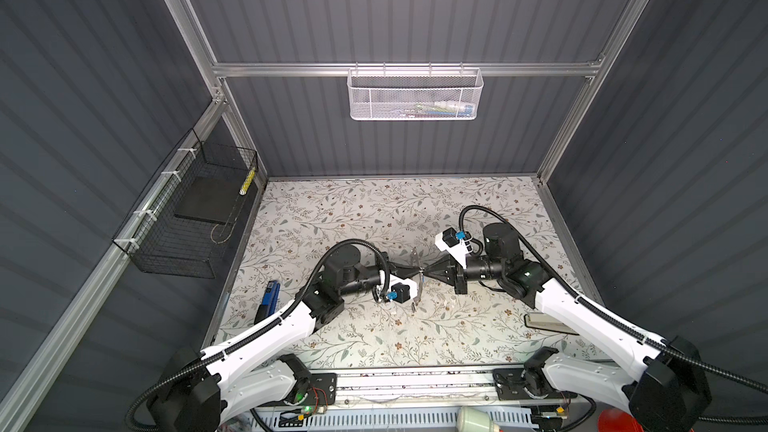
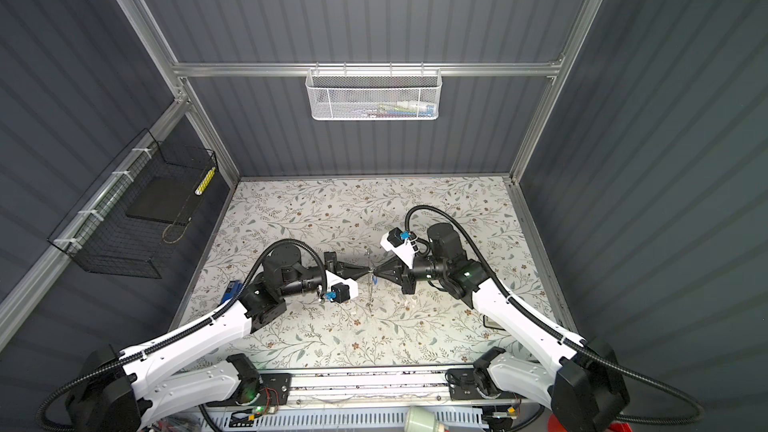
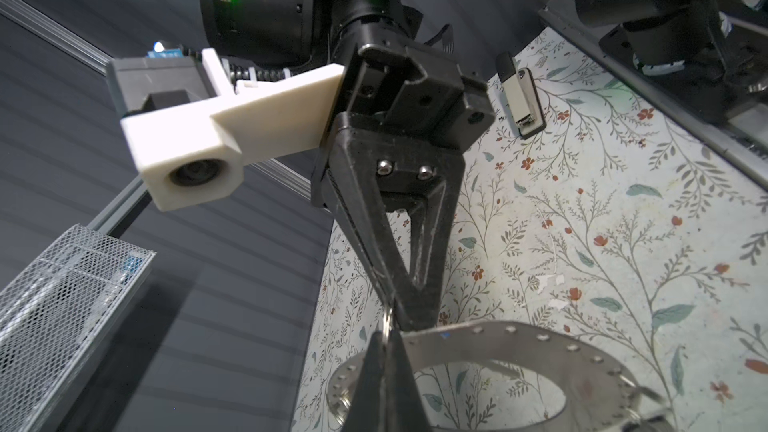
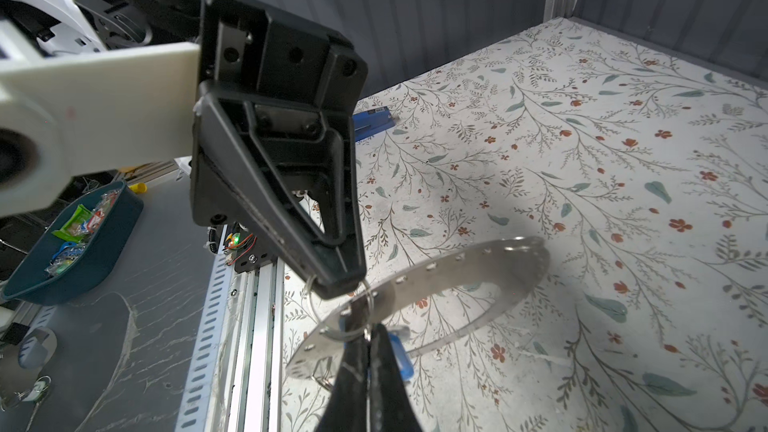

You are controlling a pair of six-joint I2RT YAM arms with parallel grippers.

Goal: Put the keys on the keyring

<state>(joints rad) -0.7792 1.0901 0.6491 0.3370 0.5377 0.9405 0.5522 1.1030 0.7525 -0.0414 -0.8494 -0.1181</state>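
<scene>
Right wrist view, teal tray (image 4: 104, 251): off the front edge of the table (image 4: 582, 160), holding green, red and clear packets; print too small to read.
Left gripper (image 1: 418, 273): jaws closed, tip at the keyring's rim.
Right gripper (image 1: 424, 271): jaws closed, tip to tip with the left; whether each pinches the band or the thin wire loop (image 4: 367, 305), I cannot tell.
Keyring (image 4: 457, 272): held above mid-table, edge-on in both top views.
Blue-tagged key (image 4: 405, 357): against the band, just behind the right gripper's tip.
Blue block (image 1: 271, 296): table's left edge; label unreadable.
Black wire basket (image 1: 174, 259): left wall, 1 dark slab and 1 yellow-white strip inside.
White mesh basket (image 1: 374, 105): back rail, small coloured items inside.
</scene>
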